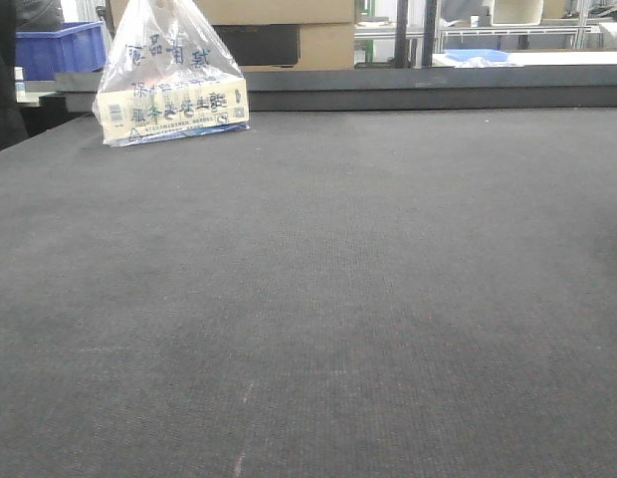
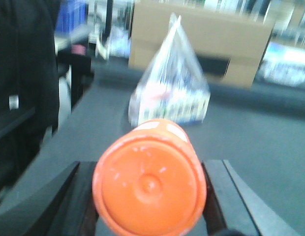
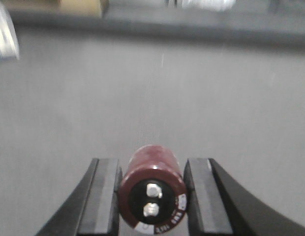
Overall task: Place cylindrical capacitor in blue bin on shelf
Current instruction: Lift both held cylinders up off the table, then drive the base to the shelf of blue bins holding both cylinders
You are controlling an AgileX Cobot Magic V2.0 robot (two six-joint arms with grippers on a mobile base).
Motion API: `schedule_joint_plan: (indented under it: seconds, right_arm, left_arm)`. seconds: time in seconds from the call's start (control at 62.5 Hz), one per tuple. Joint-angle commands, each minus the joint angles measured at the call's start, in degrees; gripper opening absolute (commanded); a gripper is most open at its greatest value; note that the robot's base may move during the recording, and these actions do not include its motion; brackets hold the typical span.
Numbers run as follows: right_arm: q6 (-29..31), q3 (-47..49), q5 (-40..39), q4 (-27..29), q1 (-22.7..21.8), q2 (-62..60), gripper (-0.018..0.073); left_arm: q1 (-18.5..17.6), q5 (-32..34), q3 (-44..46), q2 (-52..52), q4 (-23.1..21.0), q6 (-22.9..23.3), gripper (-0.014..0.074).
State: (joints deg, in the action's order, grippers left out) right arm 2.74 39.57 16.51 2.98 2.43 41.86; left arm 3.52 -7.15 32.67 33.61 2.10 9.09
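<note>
The cylindrical capacitor [image 3: 152, 191] is dark maroon with two silver terminals on its black end, facing the camera. My right gripper [image 3: 151, 164] is shut on it, the pads against both its sides, above the dark grey table [image 3: 142, 88]. My left gripper [image 2: 149, 169] is shut on an orange round-ended cylinder [image 2: 149, 189] that fills the space between its black fingers [image 2: 81, 196]. Neither gripper shows in the front view. A blue bin [image 1: 60, 48] stands far back at the left. Metal racking [image 1: 508, 30] with a shallow blue tray [image 1: 475, 55] shows far back at the right.
A clear printed plastic bag of boxes [image 1: 171, 85] stands on the dark table [image 1: 318, 299] at the back left; it also shows in the left wrist view [image 2: 169, 91]. A cardboard box [image 1: 299, 35] stands behind the table. A dark-clothed figure [image 2: 24, 73] is at the left edge.
</note>
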Motion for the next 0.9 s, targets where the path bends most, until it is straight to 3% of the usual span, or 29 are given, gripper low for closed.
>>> schedule_joint_plan:
  seconds: [0.0, 0.368, 0.88]
  right_arm:
    - [0.4, -0.3, -3.1, -0.9, 0.0, -3.9, -0.0162]
    - [0.4, -0.3, -3.3, -0.9, 0.0, -13.4, -0.0162]
    - [0.4, -0.3, -3.4, -0.9, 0.0, -13.9, -0.0162]
  left_arm:
    - [0.1, 3.7, -0.8, -4.2, -0.2, 0.0, -0.0111]
    - [0.1, 3.5, -0.8, -9.5, -0.2, 0.0, -0.0111]
    - [0.1, 3.5, -0.8, -9.5, -0.2, 0.0, -0.0111]
